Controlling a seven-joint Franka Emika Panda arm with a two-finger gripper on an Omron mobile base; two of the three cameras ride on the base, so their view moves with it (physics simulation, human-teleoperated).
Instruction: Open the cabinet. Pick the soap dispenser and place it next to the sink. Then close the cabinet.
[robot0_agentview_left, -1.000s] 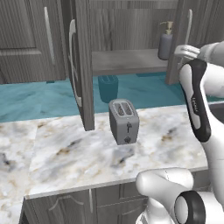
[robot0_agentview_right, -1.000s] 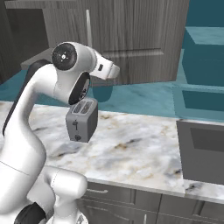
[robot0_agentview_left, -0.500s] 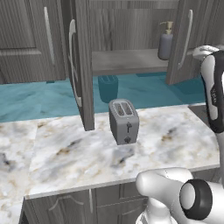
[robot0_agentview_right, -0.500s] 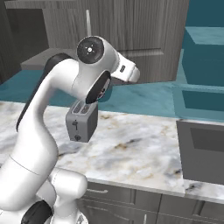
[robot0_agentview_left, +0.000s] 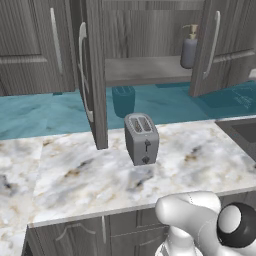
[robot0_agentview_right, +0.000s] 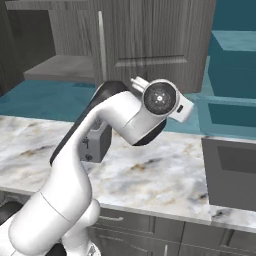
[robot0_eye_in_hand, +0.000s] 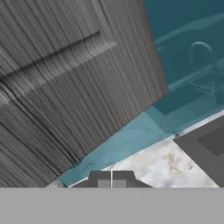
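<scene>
cabinet (robot0_agentview_left: 95, 75) stands open, soap dispenser (robot0_agentview_left: 189, 47) upright on its shelf behind the right door. pincer (robot0_eye_in_hand: 111, 180), fingers pressed together and holding nothing, faces that door. next judged: spread fingers, reach the dispenser.

White-and-brown marble worktop (robot0_agentview_left: 75, 175), grey two-slot toaster (robot0_agentview_left: 142, 138) standing upright on it, dark sink (robot0_agentview_right: 232, 175) set into it at the right, soap dispenser (robot0_agentview_left: 189, 47) standing on the open cabinet's shelf (robot0_agentview_left: 142, 70)

Even, shadowless rendered light; sharp, no glare.
</scene>
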